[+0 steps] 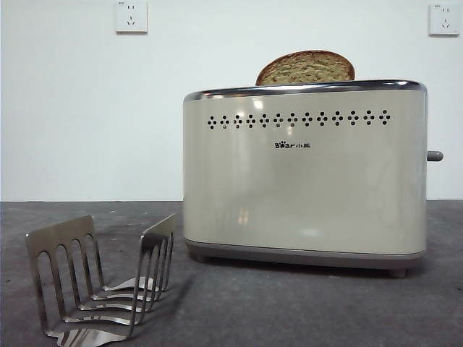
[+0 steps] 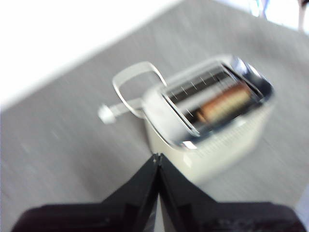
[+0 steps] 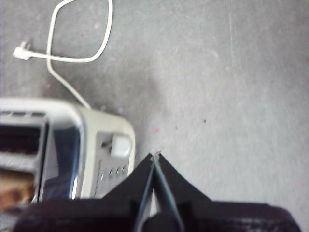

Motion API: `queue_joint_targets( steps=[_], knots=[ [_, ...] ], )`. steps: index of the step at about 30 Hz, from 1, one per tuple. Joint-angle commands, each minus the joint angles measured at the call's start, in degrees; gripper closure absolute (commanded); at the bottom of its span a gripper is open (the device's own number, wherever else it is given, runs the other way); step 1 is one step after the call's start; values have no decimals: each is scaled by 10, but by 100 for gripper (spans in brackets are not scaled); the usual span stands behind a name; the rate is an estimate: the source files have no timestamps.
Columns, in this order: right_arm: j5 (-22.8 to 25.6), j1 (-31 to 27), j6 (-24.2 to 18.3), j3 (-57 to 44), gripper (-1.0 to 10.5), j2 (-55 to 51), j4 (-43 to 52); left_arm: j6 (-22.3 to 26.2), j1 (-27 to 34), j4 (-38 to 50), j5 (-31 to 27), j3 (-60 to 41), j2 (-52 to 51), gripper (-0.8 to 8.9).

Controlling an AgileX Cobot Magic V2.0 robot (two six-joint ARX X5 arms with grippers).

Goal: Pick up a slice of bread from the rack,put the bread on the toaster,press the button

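Observation:
The slice of bread (image 1: 306, 68) stands in a slot of the cream toaster (image 1: 304, 173), its rounded top sticking out; the left wrist view shows it blurred in the slot (image 2: 224, 104) of the toaster (image 2: 212, 140). The steel rack (image 1: 101, 282) stands empty at the front left. The grey button (image 1: 434, 155) protrudes from the toaster's right side; the right wrist view shows it as a pale knob (image 3: 119, 145). My left gripper (image 2: 157, 157) is shut and empty, high above the toaster. My right gripper (image 3: 155, 155) is shut and empty, above the table beside the button end of the toaster (image 3: 67, 150).
The toaster's white cord (image 3: 77, 53) loops on the grey table behind it, its plug (image 3: 20, 52) lying loose. Two white wall sockets (image 1: 131, 16) sit high on the back wall. No arm shows in the front view.

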Motion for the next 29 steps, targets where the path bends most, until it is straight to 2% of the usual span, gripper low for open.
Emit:
queue_joint_targets(
  steps=[1,4,7,12,18,23,29],
  knots=[
    [0,1,-7,0,947,21,26,52,74,153,18,-136,-73,817],
    [1,1,-7,0,947,40,63,45,144,318,19,-293,-157,817],
    [1,1,-7,0,947,56,105,8,197,449,18,-452,-242,817],
    [1,1,-7,0,947,72,177,-64,251,572,-7,-676,-352,817],
    [1,0,-7,0,946,77,241,-106,270,580,-5,-819,-445,817],
    [0,0,-7,0,947,77,264,-98,270,555,-9,-857,-492,817],
    [0,0,-7,0,946,77,266,-137,270,506,-85,-876,-531,817]
  ],
)
